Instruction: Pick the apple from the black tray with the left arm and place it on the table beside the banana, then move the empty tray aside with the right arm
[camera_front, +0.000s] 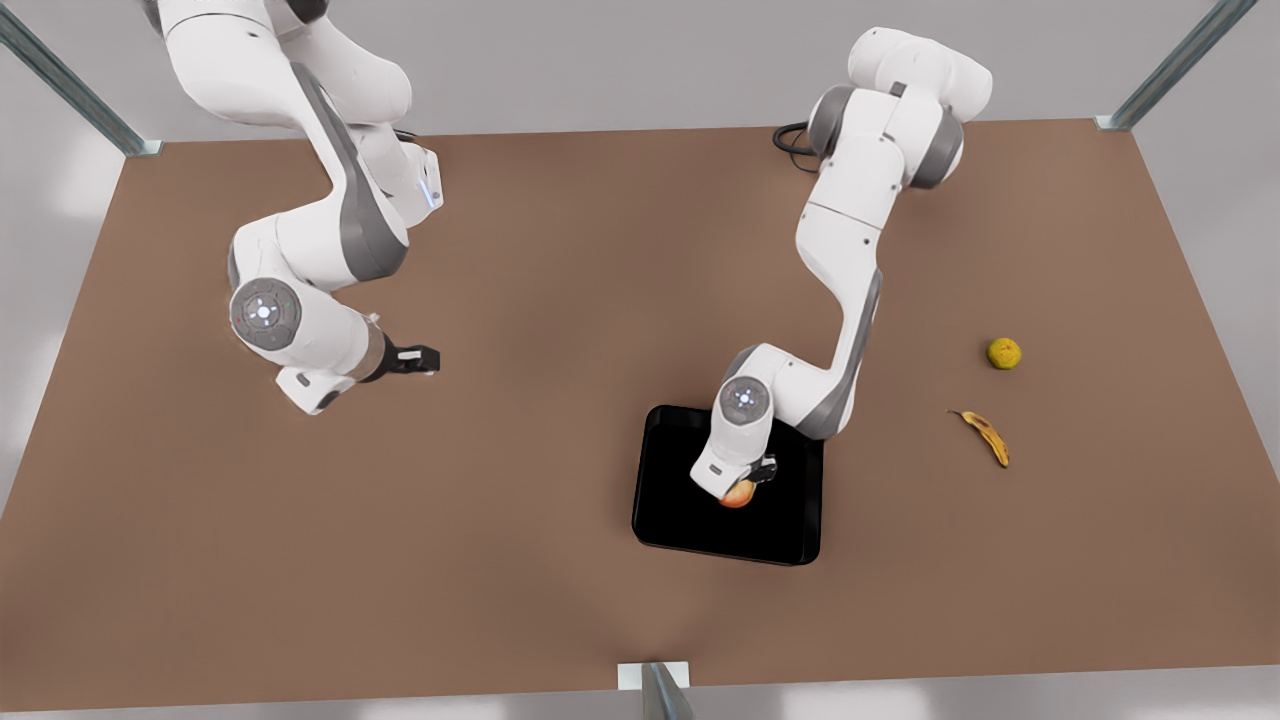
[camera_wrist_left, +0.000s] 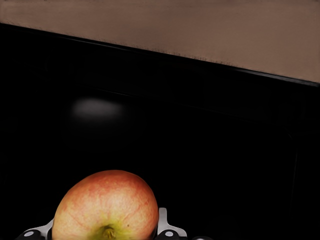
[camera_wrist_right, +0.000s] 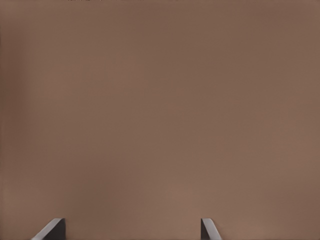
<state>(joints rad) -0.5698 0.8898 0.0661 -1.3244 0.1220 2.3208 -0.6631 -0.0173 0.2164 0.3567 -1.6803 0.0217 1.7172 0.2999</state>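
The front view takes in both arms over a brown tabletop (camera_front: 560, 330) whose corners meet grey metal posts, with pale grey walls behind. The left wrist view gives what the front view hides under the arm: the apple (camera_wrist_left: 106, 206), red-orange with a yellowish base and stem dimple, sits between the fingers (camera_wrist_left: 167, 226) of the left claw (camera_wrist_left: 106, 234), which press against its two sides, so the claw is closed around the fruit. Beyond the apple this view shows the dark floor and raised wall of the black tray (camera_wrist_left: 210, 125), a faint highlight on it, and a strip of tabletop past the rim.

In the front view the left claw (camera_front: 748, 482) is lowered into the black tray (camera_front: 680, 500), and a sliver of the apple (camera_front: 738, 494) peeks out beneath the wrist, near the tray's middle. Whether the apple rests on the tray floor or is lifted off it cannot be told. Nothing else lies in the tray.

The right wrist view shows bare brown tabletop with two dark fingertips (camera_wrist_right: 52, 230) set well apart, so the right claw (camera_wrist_right: 131, 231) is spread open and holds nothing. In the front view the right claw (camera_front: 428, 358) waits above the tabletop on the front view's left, well apart from the tray.

On the front view's right, a spotted banana (camera_front: 985, 436) lies on the tabletop, with a small yellow-green round fruit (camera_front: 1004, 353) near it, farther back.
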